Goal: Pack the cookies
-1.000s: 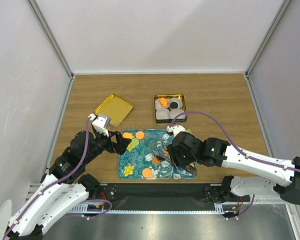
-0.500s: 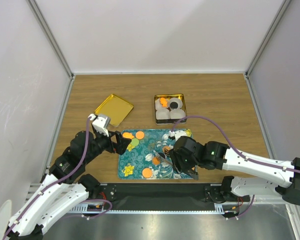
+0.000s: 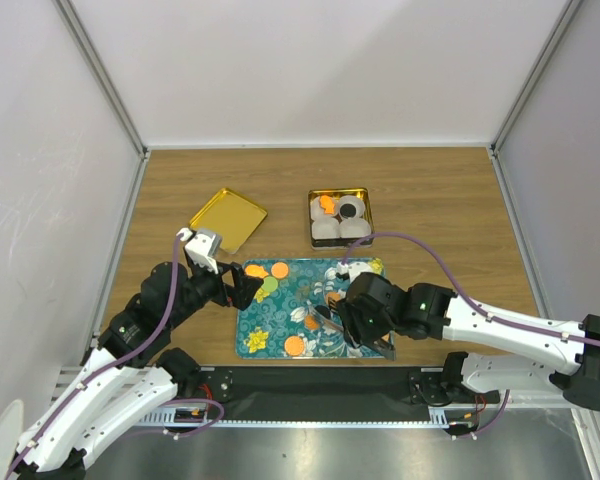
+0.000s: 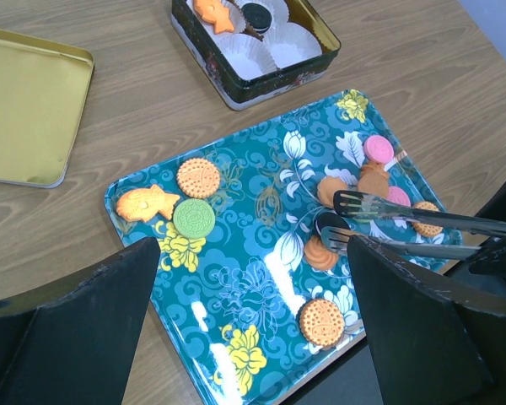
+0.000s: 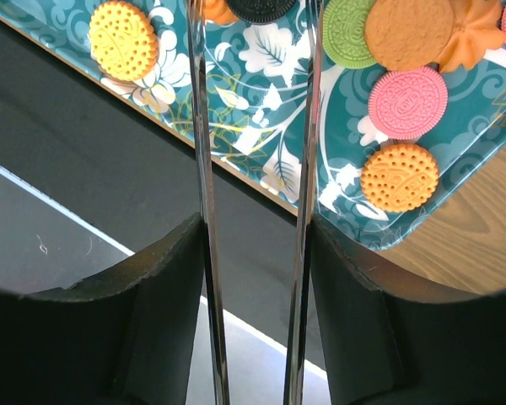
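Observation:
Cookies lie on a teal flowered tray (image 3: 270,318): a green one (image 4: 194,218), an orange fish (image 4: 146,203), orange rounds (image 4: 198,177) (image 4: 320,321), pink ones (image 5: 407,103) and a black one (image 4: 329,223). My right gripper (image 5: 255,236) holds metal tongs (image 4: 405,221). Their two tips stand a little apart on either side of the black cookie; whether they touch it I cannot tell. My left gripper (image 4: 249,253) hangs open over the tray's left part, holding nothing. The tin (image 4: 236,93) holds white paper cups, with an orange cookie (image 4: 212,12) and a black cookie (image 4: 257,12) in them.
A gold lid (image 3: 226,219) lies upside down on the wooden table, left of the tin (image 3: 369,215). The tray's near edge (image 5: 236,169) reaches the table's black front rail. White walls close in both sides and the back.
My right arm has come down a little over the tray. The tongs' tips have spread slightly. The left arm has stayed still.

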`<state>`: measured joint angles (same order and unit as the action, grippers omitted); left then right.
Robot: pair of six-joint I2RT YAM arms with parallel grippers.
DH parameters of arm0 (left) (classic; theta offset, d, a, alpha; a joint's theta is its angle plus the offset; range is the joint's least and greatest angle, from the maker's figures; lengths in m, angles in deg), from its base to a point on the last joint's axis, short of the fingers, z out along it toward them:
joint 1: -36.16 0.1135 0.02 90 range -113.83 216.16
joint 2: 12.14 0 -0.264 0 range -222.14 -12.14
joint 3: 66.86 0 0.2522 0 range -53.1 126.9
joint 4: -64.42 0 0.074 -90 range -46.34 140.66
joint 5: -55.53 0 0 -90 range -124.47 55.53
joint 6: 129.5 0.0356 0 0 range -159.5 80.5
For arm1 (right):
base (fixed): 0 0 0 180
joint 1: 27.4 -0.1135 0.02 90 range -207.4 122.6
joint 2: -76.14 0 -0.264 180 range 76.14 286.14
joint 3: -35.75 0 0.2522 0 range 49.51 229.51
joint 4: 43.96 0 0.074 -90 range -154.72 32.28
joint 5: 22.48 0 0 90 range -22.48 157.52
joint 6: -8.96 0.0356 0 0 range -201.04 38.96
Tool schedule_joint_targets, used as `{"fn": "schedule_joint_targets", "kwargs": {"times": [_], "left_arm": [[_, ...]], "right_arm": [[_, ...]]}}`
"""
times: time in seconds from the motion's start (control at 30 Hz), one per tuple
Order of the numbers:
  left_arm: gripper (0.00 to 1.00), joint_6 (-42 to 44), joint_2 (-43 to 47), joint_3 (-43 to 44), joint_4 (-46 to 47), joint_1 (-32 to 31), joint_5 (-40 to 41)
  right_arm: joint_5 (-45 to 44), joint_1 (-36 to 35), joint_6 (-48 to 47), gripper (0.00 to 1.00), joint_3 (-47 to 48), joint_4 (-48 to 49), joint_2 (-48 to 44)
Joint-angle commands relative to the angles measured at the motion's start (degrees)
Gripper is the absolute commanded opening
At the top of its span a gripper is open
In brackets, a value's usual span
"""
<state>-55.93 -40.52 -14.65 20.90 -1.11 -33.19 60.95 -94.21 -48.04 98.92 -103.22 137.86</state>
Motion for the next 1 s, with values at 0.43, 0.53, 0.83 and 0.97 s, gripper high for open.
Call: {"fn": "schedule_joint_targets", "kwargs": {"times": [0.43,0.53,0.83,0.97], "left_arm": [[1.00,0.3,0.3,1.4,1.1,-0.5,0.1],[1.00,0.3,0.3,1.5,1.0,-0.6,0.1],[1.00,0.3,0.4,1.4,1.0,-0.5,0.1],[1.00,0.3,0.3,1.4,1.1,-0.7,0.1]], "right_arm": [[6.0,4.1,-0.1,0.54,-1.9,3.2,-2.0],[5.7,3.8,0.2,0.52,-1.0,1.8,-3.3],[5.1,3.2,0.5,0.53,-0.6,1.3,-2.6],[5.7,3.7,0.4,0.53,-0.8,2.0,-1.8]]}}
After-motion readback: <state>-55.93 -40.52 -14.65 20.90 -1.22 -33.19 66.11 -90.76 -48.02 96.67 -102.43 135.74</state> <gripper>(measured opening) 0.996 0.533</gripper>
